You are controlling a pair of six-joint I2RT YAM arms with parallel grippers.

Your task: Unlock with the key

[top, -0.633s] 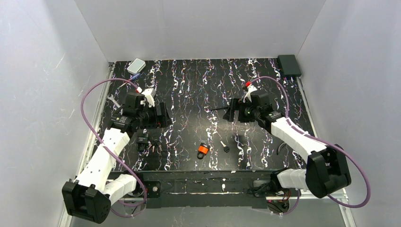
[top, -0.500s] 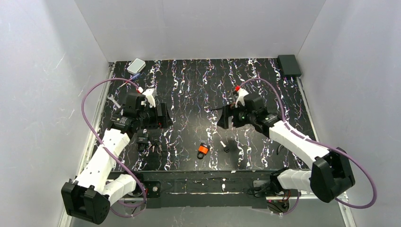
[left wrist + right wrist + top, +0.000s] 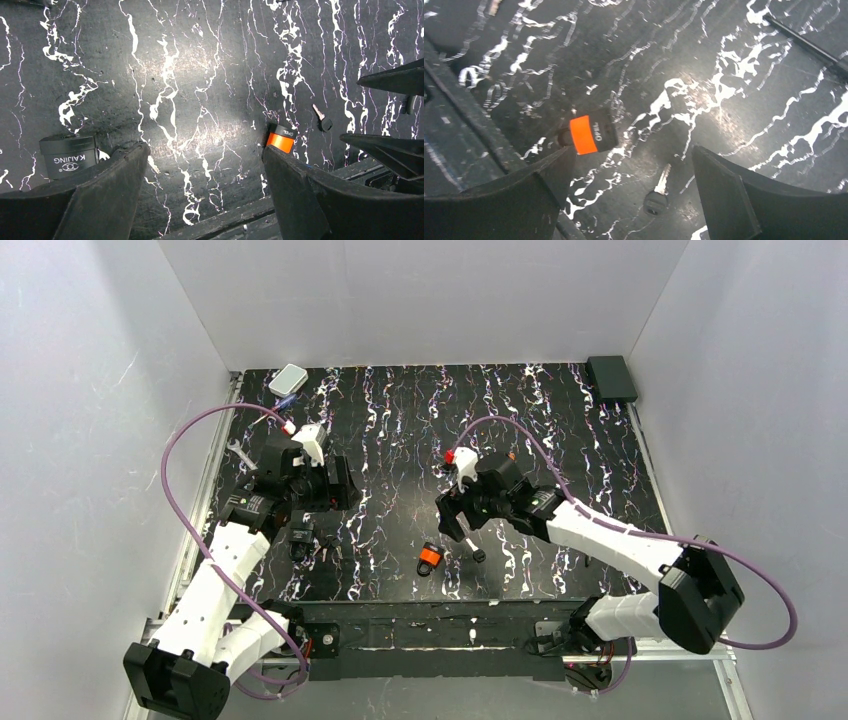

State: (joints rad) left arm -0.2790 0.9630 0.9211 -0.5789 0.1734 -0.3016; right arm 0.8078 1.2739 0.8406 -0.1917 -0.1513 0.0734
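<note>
The key (image 3: 657, 192), black head and pale blade, lies flat on the marbled mat, in the gap between my right gripper's (image 3: 634, 162) open fingers but below them and untouched. In the top view the key (image 3: 476, 551) sits just right of the small orange padlock (image 3: 429, 558), with the right gripper (image 3: 453, 518) hovering over both. The padlock (image 3: 589, 134) lies by the right gripper's left finger. My left gripper (image 3: 340, 483) hangs open and empty at the left; its wrist view shows the padlock (image 3: 281, 140) and the key (image 3: 320, 118) off to the right.
A black padlock (image 3: 67, 155) lies by the left gripper's left finger. A silver wrench (image 3: 240, 451) is at the mat's left edge, a grey box (image 3: 289, 378) at the back left and a black box (image 3: 611, 377) at the back right. A thin screwdriver shaft (image 3: 804, 42) lies beyond the right gripper.
The right arm has swung left and toward the near edge, bringing its open gripper over the key. The left arm has barely moved.
</note>
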